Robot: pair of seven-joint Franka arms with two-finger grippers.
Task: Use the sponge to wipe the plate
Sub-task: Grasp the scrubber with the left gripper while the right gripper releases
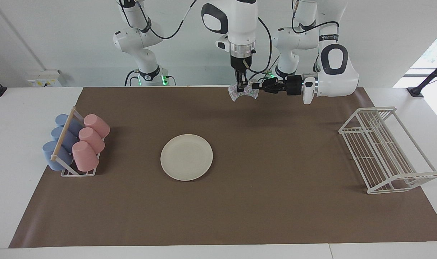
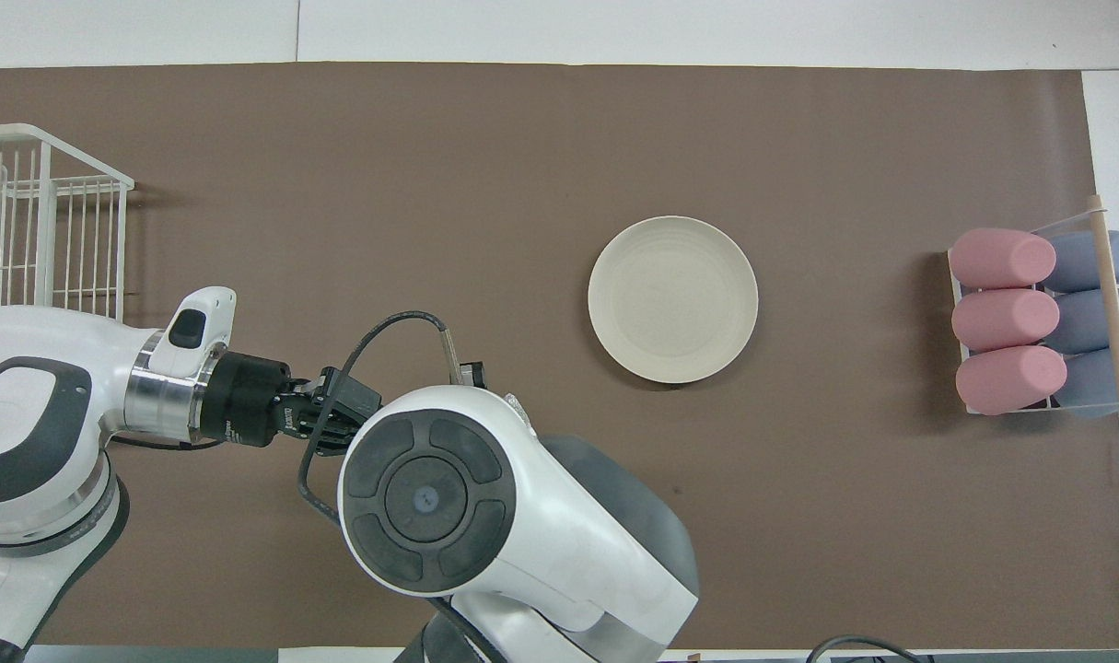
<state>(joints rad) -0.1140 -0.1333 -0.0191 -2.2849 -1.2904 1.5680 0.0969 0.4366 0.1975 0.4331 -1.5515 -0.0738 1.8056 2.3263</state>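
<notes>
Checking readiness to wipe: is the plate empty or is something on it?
Empty: the plate lies flat on the brown mat, its cream surface bare in both views.

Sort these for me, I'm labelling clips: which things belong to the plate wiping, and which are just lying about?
In the job: plate; sponge, gripped in the air by right gripper and left gripper.
Lying about: cup rack with cups; wire rack.
</notes>
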